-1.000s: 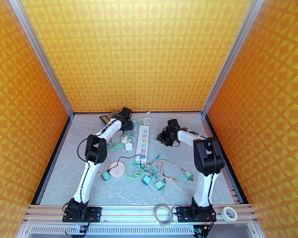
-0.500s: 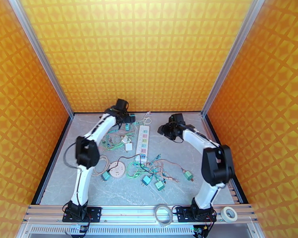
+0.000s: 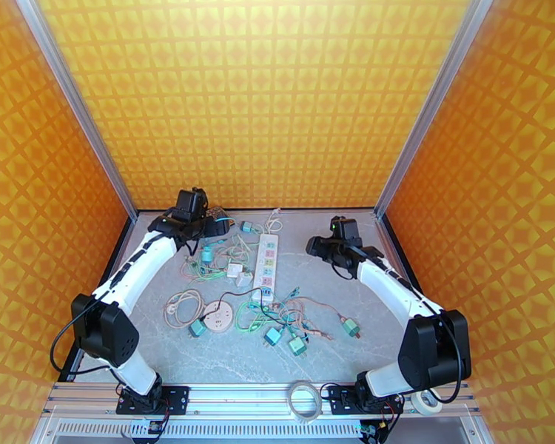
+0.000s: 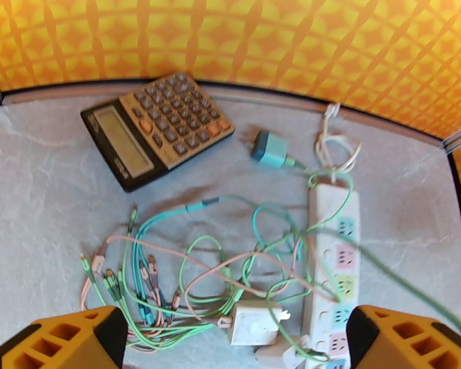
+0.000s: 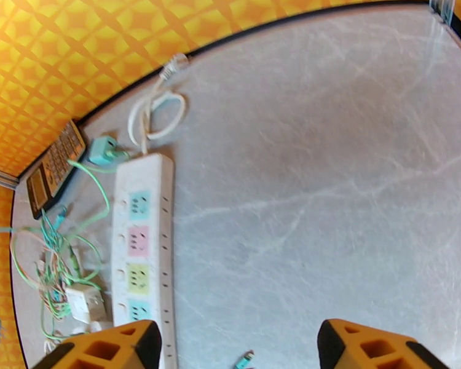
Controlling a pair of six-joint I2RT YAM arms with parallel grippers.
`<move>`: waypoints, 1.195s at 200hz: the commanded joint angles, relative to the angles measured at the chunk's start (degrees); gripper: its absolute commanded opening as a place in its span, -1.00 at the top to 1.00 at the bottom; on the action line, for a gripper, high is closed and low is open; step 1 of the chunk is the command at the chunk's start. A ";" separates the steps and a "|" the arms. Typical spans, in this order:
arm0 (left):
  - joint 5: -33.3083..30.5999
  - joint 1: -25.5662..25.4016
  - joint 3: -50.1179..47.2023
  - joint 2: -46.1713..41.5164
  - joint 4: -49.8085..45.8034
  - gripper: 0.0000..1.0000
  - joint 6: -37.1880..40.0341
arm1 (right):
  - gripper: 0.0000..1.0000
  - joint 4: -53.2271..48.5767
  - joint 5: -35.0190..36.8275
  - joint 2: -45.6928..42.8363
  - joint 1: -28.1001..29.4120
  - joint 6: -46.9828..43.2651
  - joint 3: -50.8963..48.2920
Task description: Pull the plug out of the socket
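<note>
Both outstretched, left gripper [image 3: 218,227] and right gripper [image 3: 314,246] gape empty either side of the power strip [image 3: 266,264].

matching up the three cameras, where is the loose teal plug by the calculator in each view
Top external: teal plug at back centre, just left of the power strip's far end.
Left wrist: teal plug in the upper middle, right of the calculator.
Right wrist: teal plug at left, beside the power strip's top end.
Shared landmark: the white power strip, its far end next to the plug.
</note>
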 commanded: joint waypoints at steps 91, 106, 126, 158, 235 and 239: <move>-0.01 2.00 21.68 25.72 -2.25 -0.98 4.01 | -0.40 -0.01 -0.75 -4.40 -0.11 0.29 -2.95; 0.00 2.56 27.79 30.61 -4.70 -0.98 4.25 | -0.40 -0.33 -0.82 -4.62 -0.07 0.24 -3.42; 0.00 2.77 34.44 36.05 -7.63 -0.98 5.25 | -0.40 -0.38 -0.75 -4.97 -0.10 -0.07 -4.10; -0.02 2.81 38.41 40.91 -10.83 -0.98 6.14 | -0.40 -0.45 -0.92 -4.51 -0.07 -0.48 -4.48; 2.10 1.02 19.91 34.01 -7.51 -0.98 7.10 | -0.39 0.88 -3.68 -0.49 -0.07 0.30 -2.40; 1.99 1.06 19.46 34.01 -7.61 -0.99 7.09 | -0.39 1.02 -3.83 -0.35 -0.05 0.44 -2.33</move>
